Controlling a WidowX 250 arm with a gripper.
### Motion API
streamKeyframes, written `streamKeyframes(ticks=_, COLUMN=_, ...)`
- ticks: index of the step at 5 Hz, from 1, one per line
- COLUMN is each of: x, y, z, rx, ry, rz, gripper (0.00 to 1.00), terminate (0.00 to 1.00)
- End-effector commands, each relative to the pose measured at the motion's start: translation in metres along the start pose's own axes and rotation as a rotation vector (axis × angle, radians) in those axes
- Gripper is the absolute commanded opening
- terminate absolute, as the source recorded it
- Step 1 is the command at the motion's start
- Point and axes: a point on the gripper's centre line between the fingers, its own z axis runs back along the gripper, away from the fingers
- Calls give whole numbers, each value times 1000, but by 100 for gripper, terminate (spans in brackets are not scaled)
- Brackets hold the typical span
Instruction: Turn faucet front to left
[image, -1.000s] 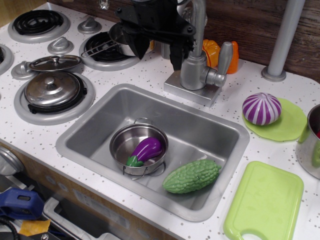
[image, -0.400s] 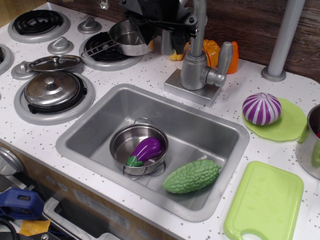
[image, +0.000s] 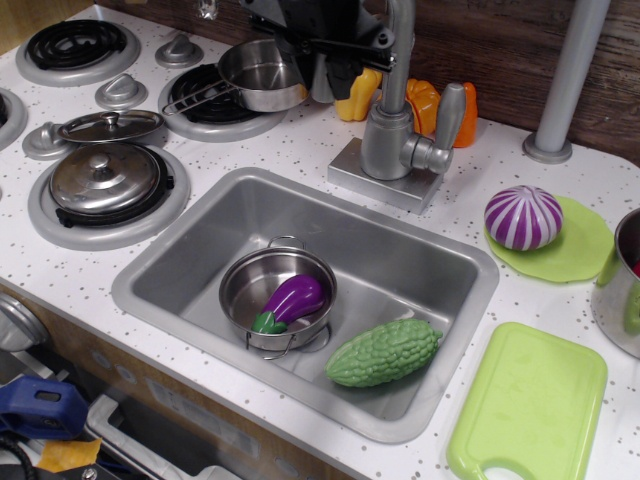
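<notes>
Silver-grey faucet (image: 398, 140) stands behind the sink (image: 200, 235), black tool (image: 325, 30) beside its spout.

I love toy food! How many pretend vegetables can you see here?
5, maybe more hidden: eggplant in the sink's pot, bitter gourd beside it, striped onion on the green mat, yellow and orange pieces behind the faucet.

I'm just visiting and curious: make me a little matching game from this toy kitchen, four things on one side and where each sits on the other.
Things:
1. purple eggplant
2. green bitter melon
3. striped purple onion
4. faucet

Places:
A. on the round green mat
B. behind the sink, on a square base
C. inside the small steel pot
D. on the sink floor, beside the pot

Pairs: 1-C, 2-D, 3-A, 4-B
</notes>
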Motion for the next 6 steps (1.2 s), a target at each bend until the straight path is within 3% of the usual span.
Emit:
streamKeyframes(ticks=1, x=10, y=34, z=-3, rx=94, ry=-84, rz=-97, gripper=0, terminate=0)
streamKeyframes(ticks=2, x=18, y=56, z=-8, rx=123, ry=-126, rz=-145, gripper=0, terminate=0)
streamKeyframes(ticks=4, x=47, y=92, z=-29, rx=89, ry=-197, rz=-216, gripper=0, terminate=0)
streamKeyframes(ticks=6, x=65, y=97, z=-37, rx=71, ry=-229, rz=-217, gripper=0, terminate=0)
